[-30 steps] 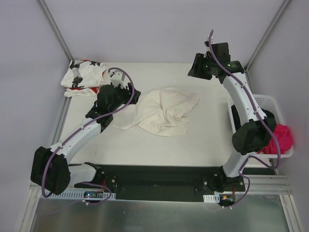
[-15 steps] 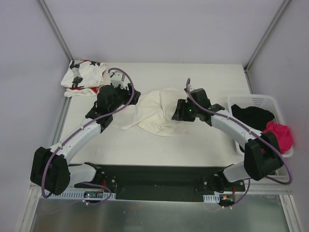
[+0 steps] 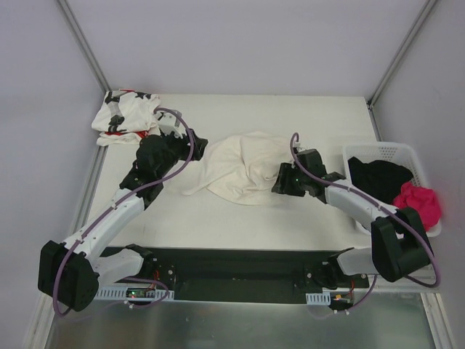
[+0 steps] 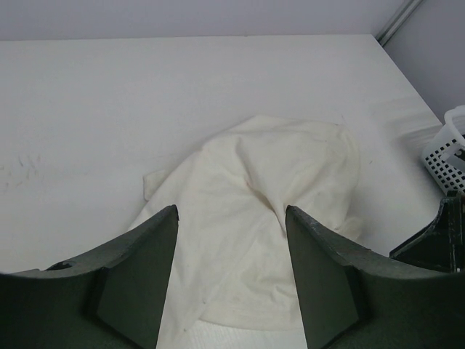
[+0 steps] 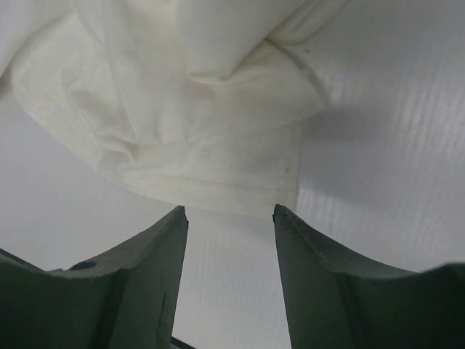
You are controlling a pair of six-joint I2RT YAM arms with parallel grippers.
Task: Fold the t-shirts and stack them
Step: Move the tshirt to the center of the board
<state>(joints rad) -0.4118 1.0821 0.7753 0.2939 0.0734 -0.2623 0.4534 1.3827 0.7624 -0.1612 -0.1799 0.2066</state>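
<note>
While the star-print t-shirt [image 3: 125, 116] lies bunched in the far left corner of the table [image 3: 305, 116], you have your left gripper [image 4: 231, 215] spread open and empty at the left edge of the crumpled cream t-shirt [image 3: 243, 167] mid-table, and your right gripper [image 5: 229, 211], likewise open, at its right hem.

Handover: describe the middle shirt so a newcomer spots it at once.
On the white table, look at the centre. There lies a crumpled plain cream-white cloth t-shirt; unlike the white star-printed shirt in the far-left corner, it has no print.
</note>
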